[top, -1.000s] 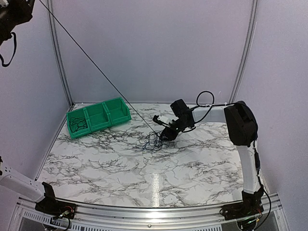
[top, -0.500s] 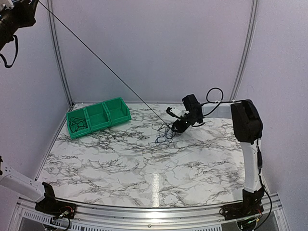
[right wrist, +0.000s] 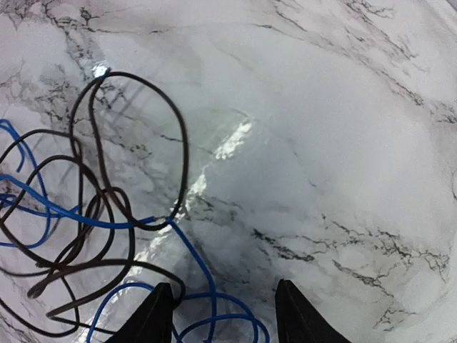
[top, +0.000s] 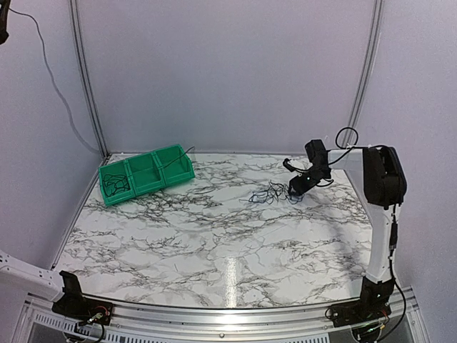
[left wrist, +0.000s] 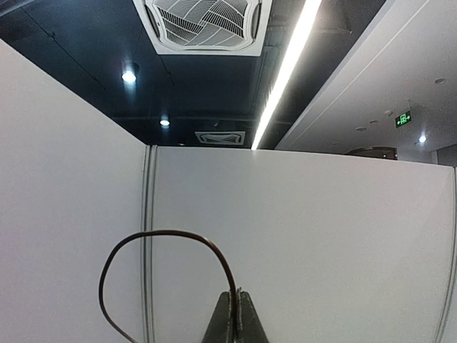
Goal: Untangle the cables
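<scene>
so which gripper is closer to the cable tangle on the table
Right. The right gripper sits open at the right edge of the tangle. The left gripper is high up at far left, shut on a single cable.

The left gripper (top: 3, 21) sits mostly outside the top view's corner. The cables (right wrist: 86, 214) run past the right wrist view's edges.

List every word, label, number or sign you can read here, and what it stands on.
No text is legible in any view.
Small green illuminated sign near the ceiling, left wrist view: too small to read.
Green plastic three-compartment bin: no label visible.
</scene>
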Controlling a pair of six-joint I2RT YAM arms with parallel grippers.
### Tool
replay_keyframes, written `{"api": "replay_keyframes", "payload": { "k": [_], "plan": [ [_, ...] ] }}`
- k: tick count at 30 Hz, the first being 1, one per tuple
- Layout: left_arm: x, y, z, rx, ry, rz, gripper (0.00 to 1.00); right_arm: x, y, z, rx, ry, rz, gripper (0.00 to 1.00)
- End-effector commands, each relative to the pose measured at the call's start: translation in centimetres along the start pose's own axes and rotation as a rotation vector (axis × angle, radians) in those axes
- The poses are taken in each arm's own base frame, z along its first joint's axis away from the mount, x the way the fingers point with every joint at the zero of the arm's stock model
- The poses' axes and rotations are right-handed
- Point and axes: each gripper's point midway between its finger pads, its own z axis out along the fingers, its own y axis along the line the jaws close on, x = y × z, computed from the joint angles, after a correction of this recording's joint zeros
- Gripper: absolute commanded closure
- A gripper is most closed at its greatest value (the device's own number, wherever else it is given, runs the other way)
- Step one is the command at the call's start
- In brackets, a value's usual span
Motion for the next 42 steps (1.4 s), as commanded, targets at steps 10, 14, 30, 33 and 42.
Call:
{"api": "replay_keyframes", "payload": {
  "k": [10,14,30,33,42],
  "plan": [
    [13.7,-8.8,-0.6,0.148,0.284,0.040,1.00,-3.0,9.5,-9.4,-0.237,-0.090,-0.185,0.47],
    [16.3,-10.5,-1.0,0.183,0.334,0.025,1.00,-3.4,12.7,-10.8,-0.128,-0.039,-0.359,0.43],
    [24.3,-17.9,-0.2,0.295,0.504,0.141,1.00,-6.7,21.1,-14.1,-0.292,-0.227,-0.504,0.45],
    [28.9,-16.9,-2.3,0.252,0.595,0.122,1.00,-5.7,22.7,-13.3,-0.331,-0.217,-0.526,0.46],
    [45.6,-14.4,-11.7,0.165,0.934,-0.077,1.00,-4.1,31.3,-11.4,-0.450,-0.185,-0.743,0.52]
  ]
}}
